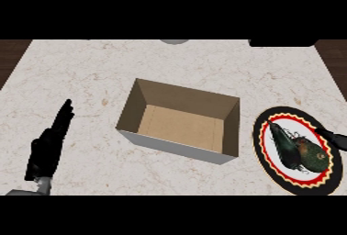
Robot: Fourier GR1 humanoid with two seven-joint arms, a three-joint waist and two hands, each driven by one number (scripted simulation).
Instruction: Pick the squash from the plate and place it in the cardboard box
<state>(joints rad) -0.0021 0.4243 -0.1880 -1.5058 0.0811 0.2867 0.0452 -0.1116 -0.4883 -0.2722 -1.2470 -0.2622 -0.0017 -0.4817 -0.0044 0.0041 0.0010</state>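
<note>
Squash (298, 149) on plate (265, 151), right table edge; cardboard box (177, 120) mid-table.
Left hand (47, 142) fingers straight; right hand (332, 137) fingers' state: cannot tell.

The counter (88, 69) fills almost the whole view. Its top is pale stone, cream-white with thin beige veins, like marble. The light on it is soft and even. At the far left corner (13, 50) and the far right corner (333, 53) a dark brown surface with a wood grain shows beyond the counter's edges. At the far edge a small grey round thing (174, 41) is cut by the view, and right of it a black shape (281, 42); what they are cannot be told.
</note>
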